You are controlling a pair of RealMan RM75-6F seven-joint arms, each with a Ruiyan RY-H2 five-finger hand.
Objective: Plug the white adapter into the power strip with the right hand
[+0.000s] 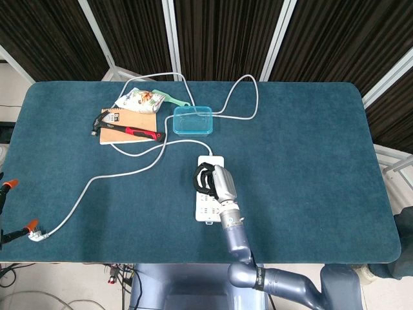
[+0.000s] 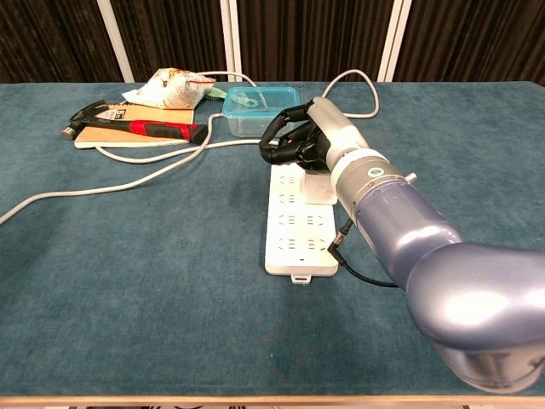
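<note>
The right hand [image 2: 300, 145] has its fingers curled above the white adapter [image 2: 318, 183], which sits right under the hand, on the far half of the power strip [image 2: 298, 223]. The strip lies flat on the bench [image 2: 128, 256]. I cannot tell if the pins are all the way in. To do this well, the hand should push straight down, not sideways, so the strip does not slide. The left hand is only partly in sight.

Teal table [image 1: 310, 161] carries a power strip [image 1: 206, 203], clear box [image 1: 193, 121], cable [image 1: 110, 174], notebook [image 1: 122, 132] and snack bag [image 1: 139, 99].
</note>
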